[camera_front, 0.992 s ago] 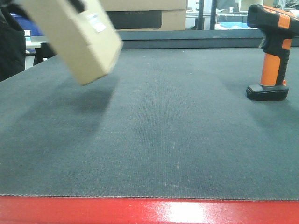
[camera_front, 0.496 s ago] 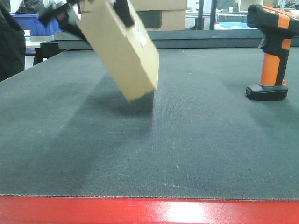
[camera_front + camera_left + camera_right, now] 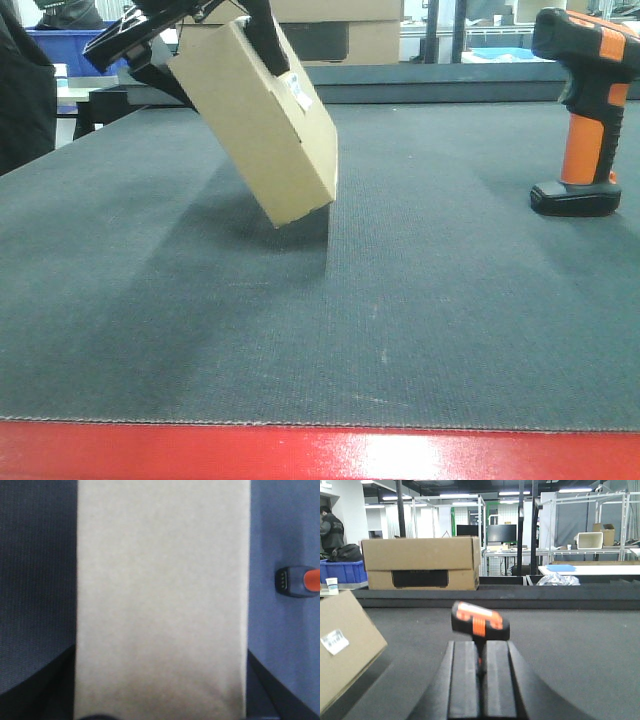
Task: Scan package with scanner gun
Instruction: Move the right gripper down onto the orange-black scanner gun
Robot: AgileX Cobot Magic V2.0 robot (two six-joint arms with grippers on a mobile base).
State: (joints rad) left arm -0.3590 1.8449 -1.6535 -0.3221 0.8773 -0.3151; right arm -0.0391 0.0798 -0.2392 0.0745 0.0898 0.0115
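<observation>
The package (image 3: 265,125), a tan cardboard box with a small white label (image 3: 298,90), hangs tilted over the dark mat, its low corner just above it. My left gripper (image 3: 215,60) is shut on the package's upper end. In the left wrist view the package (image 3: 162,600) fills the middle between the fingers (image 3: 55,690). The scanner gun (image 3: 585,110), black and orange, stands upright on its base at the right, with nothing holding it. My right gripper (image 3: 481,647) is shut and empty, a short way in front of the scanner gun (image 3: 480,621).
A larger cardboard box with a dark panel (image 3: 422,562) stands behind the raised black ledge (image 3: 450,80) at the back. A blue bin (image 3: 342,572) is beside it. The table's red front edge (image 3: 320,455) runs along the bottom. A dark shape (image 3: 20,90) is at far left.
The left gripper carried the package down and to the right, toward the table's middle, and it has nearly stopped. The scanner gun has not moved.
</observation>
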